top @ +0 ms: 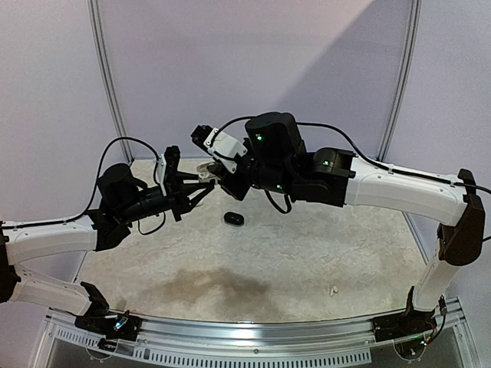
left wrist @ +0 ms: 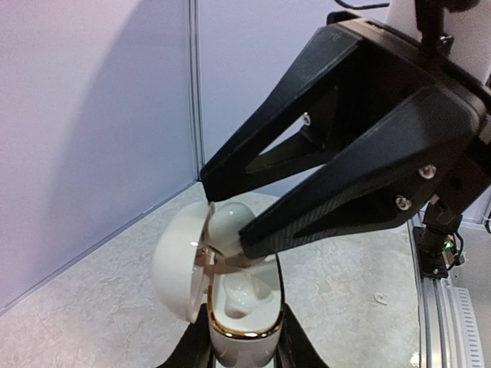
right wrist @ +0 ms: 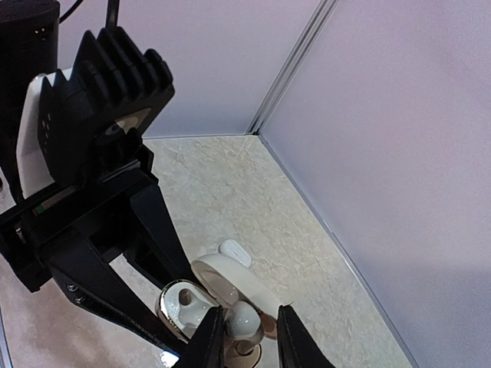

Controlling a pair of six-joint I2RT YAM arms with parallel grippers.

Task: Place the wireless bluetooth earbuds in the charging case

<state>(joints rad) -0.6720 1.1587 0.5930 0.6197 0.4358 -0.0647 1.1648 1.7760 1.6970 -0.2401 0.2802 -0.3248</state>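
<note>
Right gripper (right wrist: 249,316) pinches white earbud (right wrist: 244,323) above open charging case (left wrist: 182,264) clamped in left gripper (left wrist: 244,349); lower straight into socket (left wrist: 242,295).

Bench: pale cream cover (top: 307,253) with a marbled look.
Stain: darker brownish patch (top: 203,280) at the near middle of the bench.
Black case: (top: 234,218) lies alone near the middle.
Loose white earbud: (top: 334,290) (left wrist: 380,297) lies near the right front, well apart from the black case.
White oblong piece: (right wrist: 234,251) lies toward the far corner; too small to tell more.
Rail: metal (top: 253,330), along the near edge.
</note>
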